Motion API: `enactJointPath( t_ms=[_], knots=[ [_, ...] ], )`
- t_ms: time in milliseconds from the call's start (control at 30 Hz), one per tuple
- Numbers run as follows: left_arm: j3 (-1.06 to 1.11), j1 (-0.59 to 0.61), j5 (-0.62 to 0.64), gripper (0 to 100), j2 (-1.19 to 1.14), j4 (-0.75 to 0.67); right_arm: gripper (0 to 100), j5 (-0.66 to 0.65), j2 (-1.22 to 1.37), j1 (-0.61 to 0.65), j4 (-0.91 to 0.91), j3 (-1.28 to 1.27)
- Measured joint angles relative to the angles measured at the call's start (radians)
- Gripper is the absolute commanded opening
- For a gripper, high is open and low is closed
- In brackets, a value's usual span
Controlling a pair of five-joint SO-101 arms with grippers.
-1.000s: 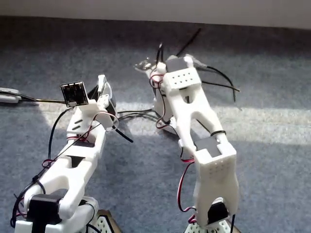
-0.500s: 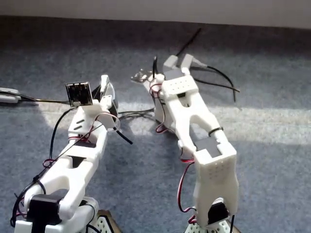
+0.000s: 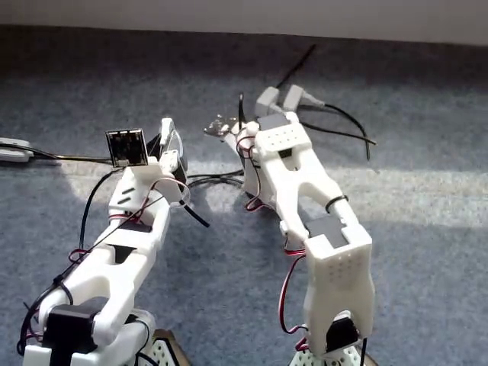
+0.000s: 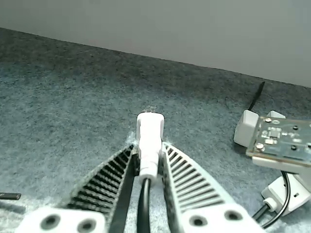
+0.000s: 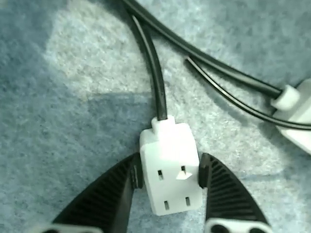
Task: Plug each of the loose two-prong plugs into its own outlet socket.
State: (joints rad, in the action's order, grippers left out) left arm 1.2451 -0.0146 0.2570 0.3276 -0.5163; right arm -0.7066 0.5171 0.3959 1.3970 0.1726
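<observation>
My left gripper [image 4: 148,151] is shut on a white plug [image 4: 149,127], whose black cable runs back between the fingers. It hangs above the grey carpet, left of the right arm. In the high view this gripper [image 3: 168,136] sits just past its camera board. My right gripper [image 5: 170,180] is down on the carpet, shut on a white outlet socket [image 5: 170,160]. The socket's slots face up, and a finger presses each of its sides. The same socket [image 3: 267,97] is hidden under the right arm in the high view, but it is in the left wrist view [image 4: 247,127].
A second white socket [image 3: 296,94] with a black cable [image 3: 347,118] lies just right of the held one. More black cables [image 5: 155,73] cross the carpet. A white plug end [image 5: 291,99] lies close by. A white block [image 3: 13,151] sits at the far left edge.
The right wrist has moved down, uncovering two white blocks beyond it. The left arm has shifted a little to the right with its plug.
</observation>
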Motion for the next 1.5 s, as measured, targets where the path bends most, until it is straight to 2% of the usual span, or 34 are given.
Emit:
enactJointPath(
  t_ms=[200, 367, 733, 933, 1000, 1267, 1400, 1500],
  knots=[
    [0.000, -0.005, 0.002, 1, 0.000, 0.000, 15.2, 0.031, -0.002, -0.018, -0.002, -0.012],
    [0.000, -0.005, 0.002, 1, 0.000, 0.000, 15.2, 0.216, 0.003, -0.083, 0.009, 0.046],
    [0.000, -0.005, 0.002, 1, 0.000, 0.000, 15.2, 0.953, 0.003, -0.135, -0.064, 0.075],
    [0.000, -0.005, 0.002, 1, 0.000, 0.000, 15.2, 1.407, 0.003, -0.023, -0.115, 0.075],
    [0.000, -0.005, 0.002, 1, 0.000, 0.000, 15.2, 1.514, 0.003, 0.018, -0.144, 0.075],
    [0.000, -0.005, 0.002, 1, 0.000, 0.000, 15.6, 1.732, 0.003, 0.098, -0.264, 0.075],
    [0.000, -0.005, 0.002, 1, 0.000, 0.000, 21.6, 1.745, 0.003, 0.101, -0.276, 0.075],
    [0.000, -0.005, 0.002, 1, 0.000, 0.000, 27.0, 1.686, 0.005, 0.109, -0.258, 0.109]
  ],
)
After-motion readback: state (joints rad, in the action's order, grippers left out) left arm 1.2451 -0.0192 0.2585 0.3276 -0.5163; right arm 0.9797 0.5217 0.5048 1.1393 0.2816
